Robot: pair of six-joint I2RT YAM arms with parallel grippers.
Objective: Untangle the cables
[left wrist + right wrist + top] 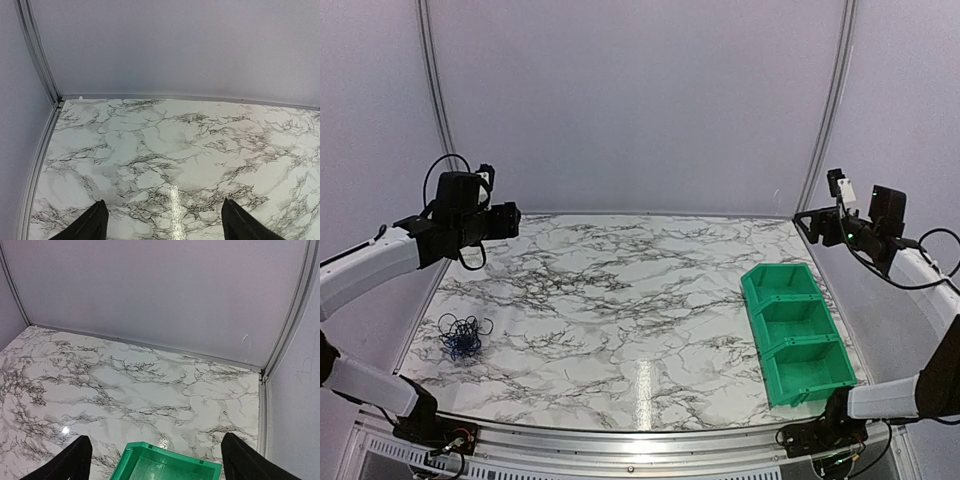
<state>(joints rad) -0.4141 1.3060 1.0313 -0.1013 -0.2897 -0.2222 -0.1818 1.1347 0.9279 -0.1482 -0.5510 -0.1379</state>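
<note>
The cables (462, 337) sit in a small round knot at the front left of the marble table (640, 300); the left gripper (510, 218) hangs above and farther back, wide open, empty; the right gripper (807, 222), open and empty too, is far across; left is nearer.

No text, label, brand or number could be read in any view. A small white patch on the left wrist (485, 179) and another on the right wrist (846, 191) were perhaps stickers, too small to make out
</note>
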